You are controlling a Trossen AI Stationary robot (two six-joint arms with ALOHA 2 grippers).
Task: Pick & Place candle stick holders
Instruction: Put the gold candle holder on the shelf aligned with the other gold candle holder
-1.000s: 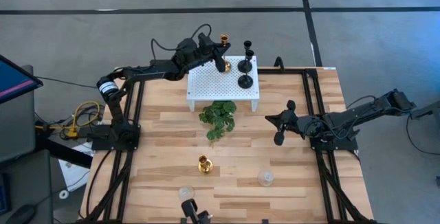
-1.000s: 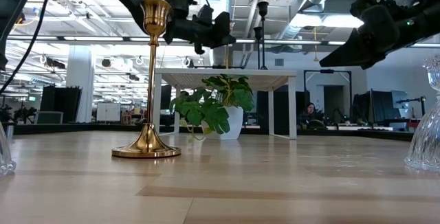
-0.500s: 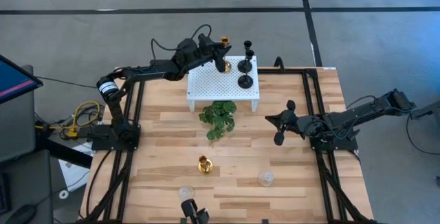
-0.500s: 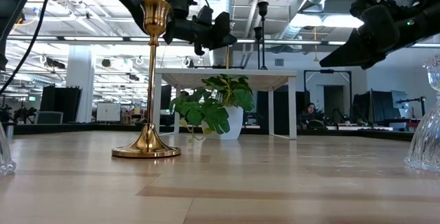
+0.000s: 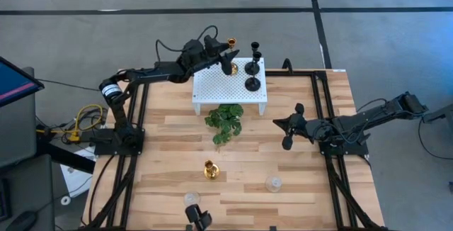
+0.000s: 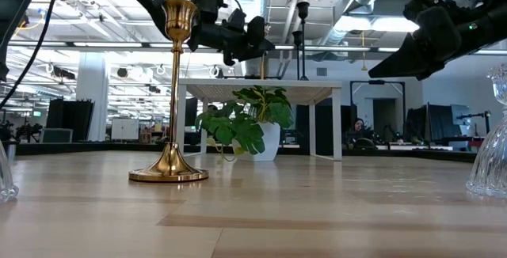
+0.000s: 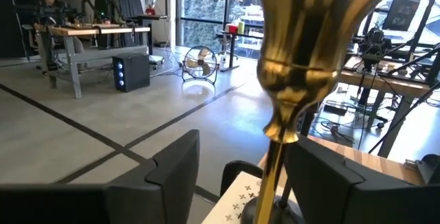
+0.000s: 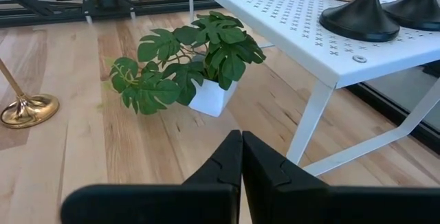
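**Gold holder stands between the left pincer's spread fingers on the white stand**

Wooden planks make up the desk [image 5: 297,188], with grey floor beyond its far edge and an open workshop hall behind. At the far edge sits a white perforated stand [image 5: 219,89], and at the middle of its far edge a tall gold candle stick holder [image 5: 231,45] stands upright on its base. The left pincer [image 5: 225,55] is at that holder: in the left wrist view the gold stem and cup [image 7: 309,52] rise in the gap between the two dark fingers [image 7: 172,172], which stand spread on either side without pressing the stem.

Just beside it on the same stand are two black holders [image 5: 253,66], one behind the other, both upright.

A green leafy plant [image 5: 225,121] in a white pot sits on the desk in front of the stand. Nearer the front edge a second gold holder [image 5: 210,168] stands upright, with one clear glass holder [image 5: 272,183] to its right and another [image 5: 192,199] at the front edge.

The right pincer [image 5: 287,133] hangs over the desk right of the plant, well apart from every holder, its fingers pressed together with nothing between them.
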